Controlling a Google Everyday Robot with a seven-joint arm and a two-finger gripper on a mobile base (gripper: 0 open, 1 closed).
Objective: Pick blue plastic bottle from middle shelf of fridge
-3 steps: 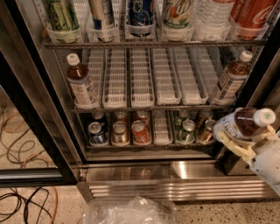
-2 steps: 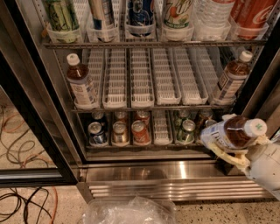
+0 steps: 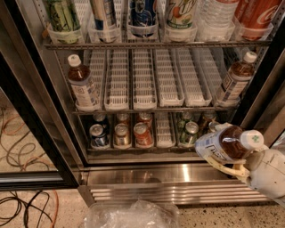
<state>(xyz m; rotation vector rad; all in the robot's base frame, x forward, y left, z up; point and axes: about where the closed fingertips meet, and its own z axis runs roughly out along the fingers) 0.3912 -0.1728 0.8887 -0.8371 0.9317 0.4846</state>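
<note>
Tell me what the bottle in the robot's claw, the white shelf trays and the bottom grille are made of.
The blue plastic bottle, held tilted in the gripper at lower right, looks like clear glossy plastic: dark drink shows through. The lane trays on the middle shelf look like matte white plastic, punched with holes. The base grille is probably brushed stainless steel, softly reflective.

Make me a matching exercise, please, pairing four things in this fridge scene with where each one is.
Things:
1. end effector
2. left bottle
3. cans
4. cola bottle

Places:
A. top shelf, far right
B. middle shelf, left end
C. low on the right, outside the fridge, gripping the held bottle
D. bottom shelf

Pairs: 1-C; 2-B; 3-D; 4-A.
</note>
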